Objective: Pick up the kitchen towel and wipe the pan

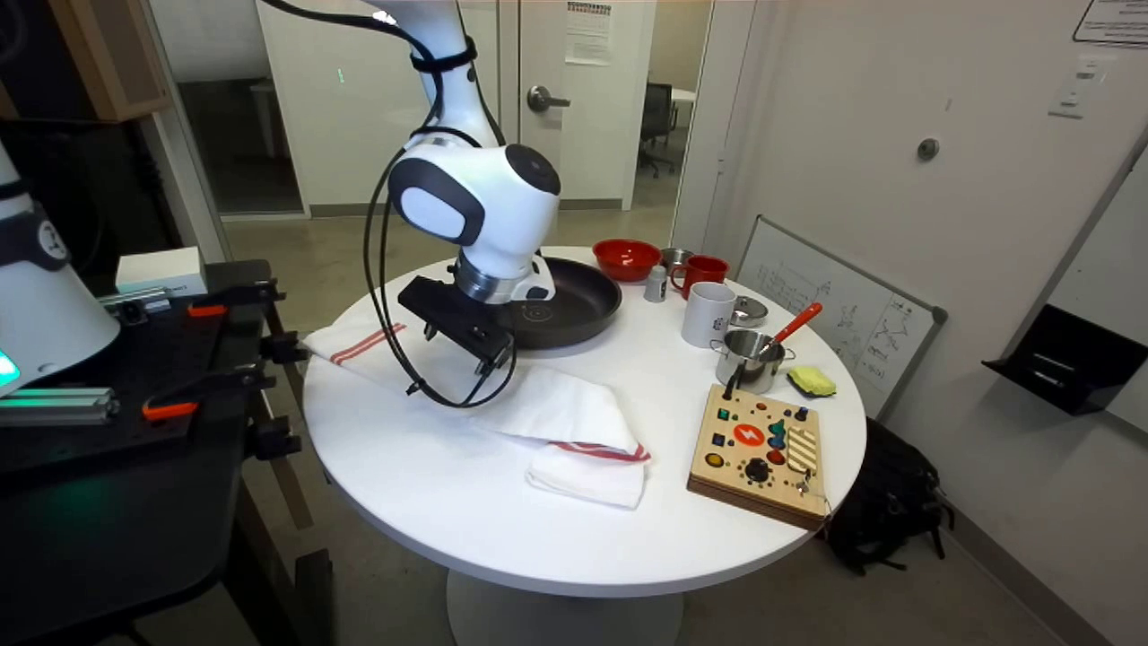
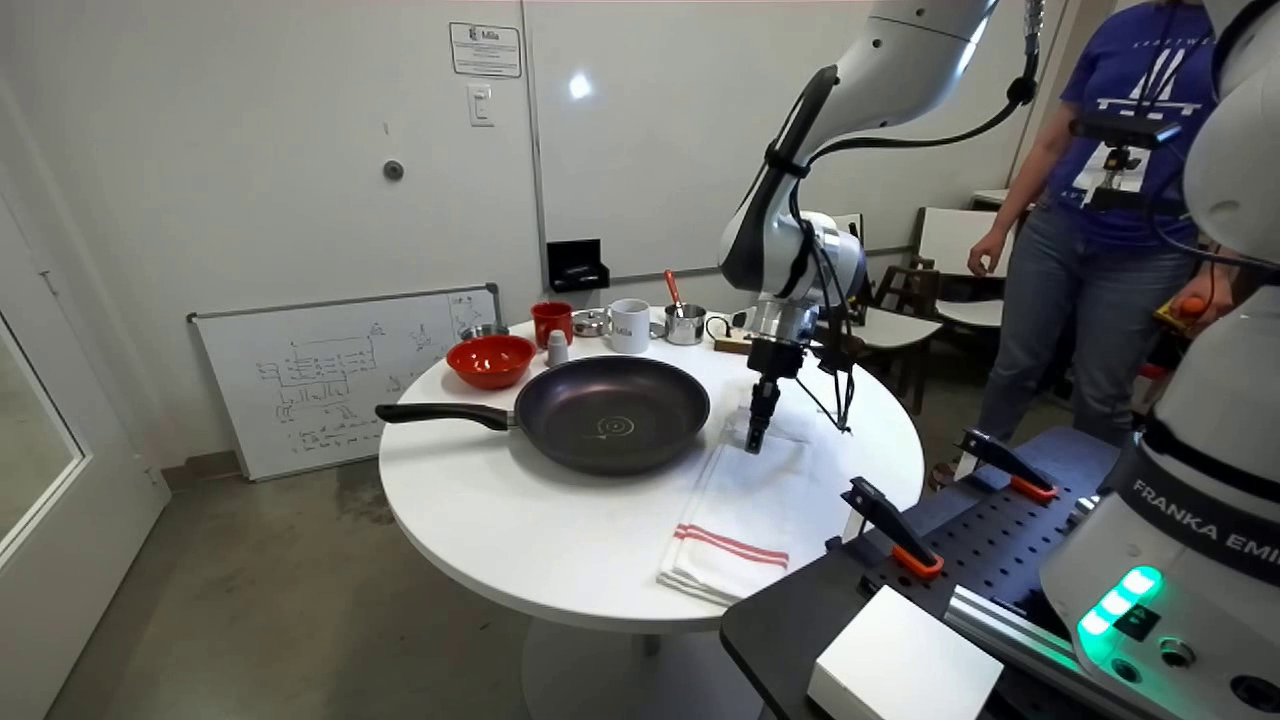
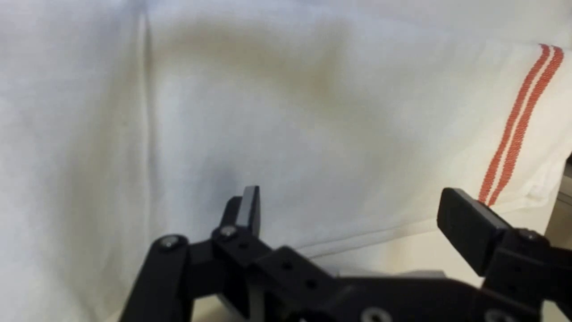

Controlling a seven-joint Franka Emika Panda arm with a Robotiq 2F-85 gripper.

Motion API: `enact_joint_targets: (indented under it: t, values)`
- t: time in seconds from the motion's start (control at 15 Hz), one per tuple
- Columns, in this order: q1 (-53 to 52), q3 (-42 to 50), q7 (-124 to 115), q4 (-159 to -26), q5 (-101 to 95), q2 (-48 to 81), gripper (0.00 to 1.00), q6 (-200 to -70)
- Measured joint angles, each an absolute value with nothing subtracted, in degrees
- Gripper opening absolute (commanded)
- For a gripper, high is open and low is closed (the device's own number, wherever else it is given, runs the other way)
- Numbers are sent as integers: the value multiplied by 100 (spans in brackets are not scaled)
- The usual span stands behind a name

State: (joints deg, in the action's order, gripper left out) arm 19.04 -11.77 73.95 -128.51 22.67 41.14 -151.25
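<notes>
The white kitchen towel with red stripes [image 1: 565, 408] lies spread and partly folded on the round white table; it also shows in an exterior view [image 2: 745, 490] and fills most of the wrist view [image 3: 313, 134]. The dark frying pan [image 2: 615, 425] stands beside the towel, its black handle pointing away from it; in an exterior view [image 1: 578, 309] the arm covers part of it. The pan is out of the wrist view. My gripper [image 3: 351, 194] is open and empty, pointing down over the towel near the pan [image 2: 757, 440]. Whether its fingertips touch the cloth I cannot tell.
A red bowl [image 2: 490, 361], a grey shaker [image 2: 557, 348], a red mug [image 2: 551, 324], a white mug [image 2: 629, 326] and a steel pot [image 1: 752, 361] stand beyond the pan. A wooden button panel [image 1: 760, 453] and yellow sponge [image 1: 812, 380] lie near the table edge. A person [image 2: 1130, 200] stands nearby.
</notes>
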Motion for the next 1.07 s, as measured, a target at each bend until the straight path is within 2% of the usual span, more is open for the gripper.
enact_joint_targets:
  t: [0.53,1.07]
  values:
    - [1863,-947,6553,-13270,1582,4111,100,-17552]
    - [1830,-577,4702,-13198,564,4057,100,-17869]
